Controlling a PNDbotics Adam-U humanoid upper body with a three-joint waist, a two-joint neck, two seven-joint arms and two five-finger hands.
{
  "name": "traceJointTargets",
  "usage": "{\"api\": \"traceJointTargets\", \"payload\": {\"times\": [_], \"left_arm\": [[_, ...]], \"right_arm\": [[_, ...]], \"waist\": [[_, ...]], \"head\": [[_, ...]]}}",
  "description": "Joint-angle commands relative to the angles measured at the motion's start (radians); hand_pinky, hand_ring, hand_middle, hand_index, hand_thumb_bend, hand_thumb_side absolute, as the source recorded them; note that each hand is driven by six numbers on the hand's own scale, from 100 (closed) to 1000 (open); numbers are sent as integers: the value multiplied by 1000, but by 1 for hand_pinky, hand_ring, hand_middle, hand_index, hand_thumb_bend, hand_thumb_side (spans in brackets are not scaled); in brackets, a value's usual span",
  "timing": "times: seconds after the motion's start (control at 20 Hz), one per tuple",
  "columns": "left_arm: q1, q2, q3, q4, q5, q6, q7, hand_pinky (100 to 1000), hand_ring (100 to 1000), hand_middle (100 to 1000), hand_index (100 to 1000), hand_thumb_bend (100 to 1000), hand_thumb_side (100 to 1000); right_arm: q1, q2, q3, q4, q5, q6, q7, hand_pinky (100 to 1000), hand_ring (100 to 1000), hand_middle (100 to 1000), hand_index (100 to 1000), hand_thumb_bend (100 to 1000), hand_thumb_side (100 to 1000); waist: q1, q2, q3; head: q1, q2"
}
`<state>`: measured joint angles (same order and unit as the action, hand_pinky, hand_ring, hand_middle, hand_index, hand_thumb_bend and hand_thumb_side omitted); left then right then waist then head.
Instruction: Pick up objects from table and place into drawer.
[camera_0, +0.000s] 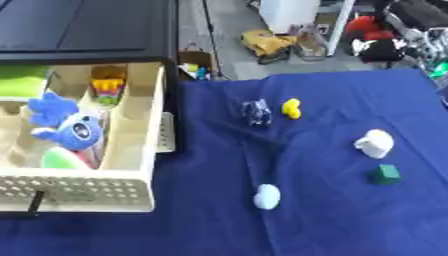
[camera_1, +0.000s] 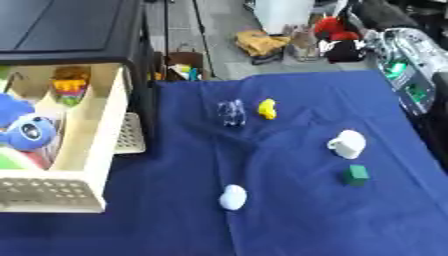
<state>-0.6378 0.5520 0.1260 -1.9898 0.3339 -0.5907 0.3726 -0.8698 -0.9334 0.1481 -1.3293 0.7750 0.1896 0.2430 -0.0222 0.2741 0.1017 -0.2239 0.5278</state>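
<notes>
Drawer (camera_0: 140, 150) open beside blue cloth (camera_0: 332, 215), green block (camera_0: 385, 174) near white piece (camera_0: 374, 143); right hand visible.

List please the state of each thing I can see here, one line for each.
drawer: open, pulled out.
blue plush toy: lying inside the drawer.
yellow toy: on the blue cloth.
white object: on the cloth.
green cube: on the cloth.
pale oval object: on the cloth.
</notes>
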Motion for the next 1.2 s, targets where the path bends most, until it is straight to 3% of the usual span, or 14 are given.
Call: {"api": "traceJointTargets", "payload": {"times": [0.05,0.35,0.75,0.85,0.9,1.2], "left_arm": [[-12,36,6,-10,6,1,-5,372,488,564,712,182,979],[-14,39,5,-10,13,3,-10,376,490,563,712,184,976],[-20,36,0,-10,23,7,-17,379,492,563,713,186,975],[-22,34,-1,-10,26,8,-19,380,493,563,712,186,974],[-23,32,-2,-10,27,9,-20,380,492,563,713,186,975],[-29,25,-2,-10,34,10,-25,381,493,563,713,187,974]], "right_arm": [[-37,-45,9,-90,-26,-18,4,764,785,432,572,100,521],[-104,-15,49,-229,-59,-23,59,762,785,437,574,100,535],[-232,116,106,-409,-73,67,172,762,782,437,575,100,537],[-268,161,127,-426,-72,88,201,760,779,433,573,100,587],[-285,184,135,-427,-72,96,215,759,778,431,572,100,530],[-348,309,167,-401,-48,107,287,758,774,424,570,100,522]], "waist": [[-3,-28,-1],[-15,-43,0],[-27,-56,22],[-29,-59,30],[-30,-60,35],[-33,-61,65]], "head": [[12,6],[31,11],[21,26],[15,30],[12,31],[9,36]]}}
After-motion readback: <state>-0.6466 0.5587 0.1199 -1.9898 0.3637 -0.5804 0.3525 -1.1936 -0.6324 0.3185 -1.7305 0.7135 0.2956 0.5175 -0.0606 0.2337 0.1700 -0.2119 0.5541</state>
